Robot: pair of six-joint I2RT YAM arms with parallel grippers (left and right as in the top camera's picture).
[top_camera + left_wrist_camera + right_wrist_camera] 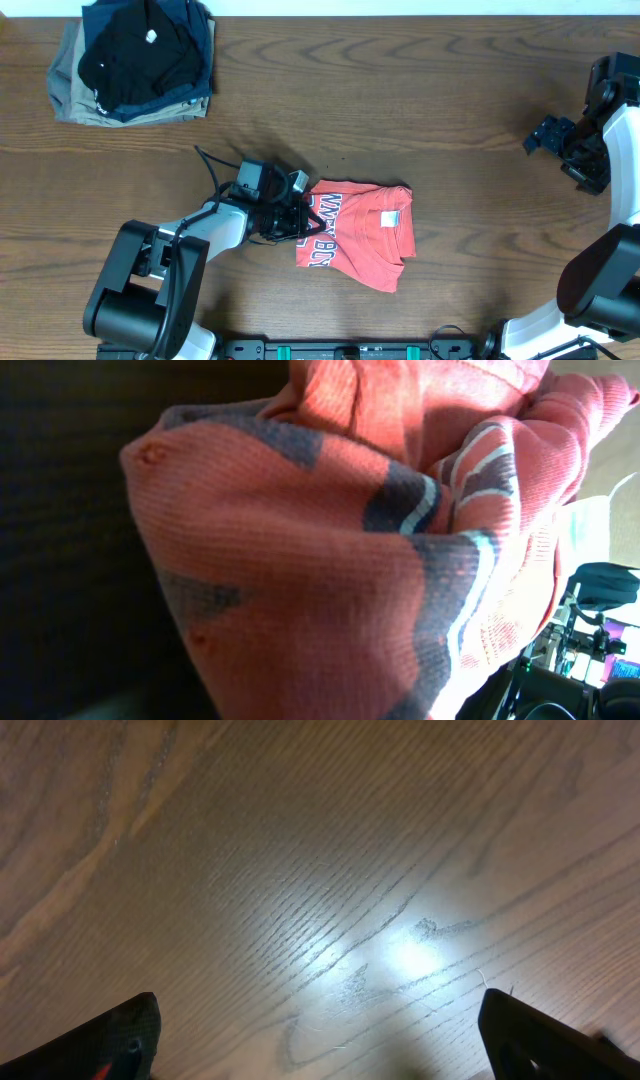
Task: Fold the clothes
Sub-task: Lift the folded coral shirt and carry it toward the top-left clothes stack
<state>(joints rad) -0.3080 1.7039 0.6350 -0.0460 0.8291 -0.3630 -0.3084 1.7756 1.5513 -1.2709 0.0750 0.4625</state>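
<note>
- One coral-red T-shirt lies part-folded at the centre of the wooden table. It looks soft, light and floppy, so it is best pinched at an edge.
- Left gripper is clamped on its left edge.
- Right gripper hangs wide and empty at far right.

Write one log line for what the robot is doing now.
left fingers: shut on T-shirt edge | right fingers: open, away over table | T-shirt: bunched, part folded

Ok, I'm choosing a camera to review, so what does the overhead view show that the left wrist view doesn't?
Only overhead: the whole T-shirt on the table, the left gripper at its left edge, the open right gripper far right, a pile of folded clothes top left. Only left wrist: the bunched knit close up. Both: the red T-shirt and its lettering.
</note>
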